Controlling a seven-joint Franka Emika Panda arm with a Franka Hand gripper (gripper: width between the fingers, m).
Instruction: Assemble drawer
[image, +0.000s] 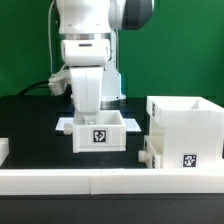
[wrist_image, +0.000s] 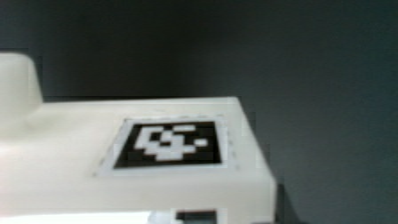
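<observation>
Close under my wrist I see a white plastic piece (wrist_image: 71, 150) of the drawer, blurred by nearness. Its flat face carries a black-and-white square tag (wrist_image: 169, 143), seen at a slant, and the pattern inside is soft and hard to read. The face ends in a rounded corner where it drops to a shaded side. A raised white lump (wrist_image: 18, 85) stands on the same piece beside the tag; I cannot tell what it is. Behind everything lies a dark, plain surface (wrist_image: 267, 45), with no tabletop edge or corner in sight. My fingers do not show here.
</observation>
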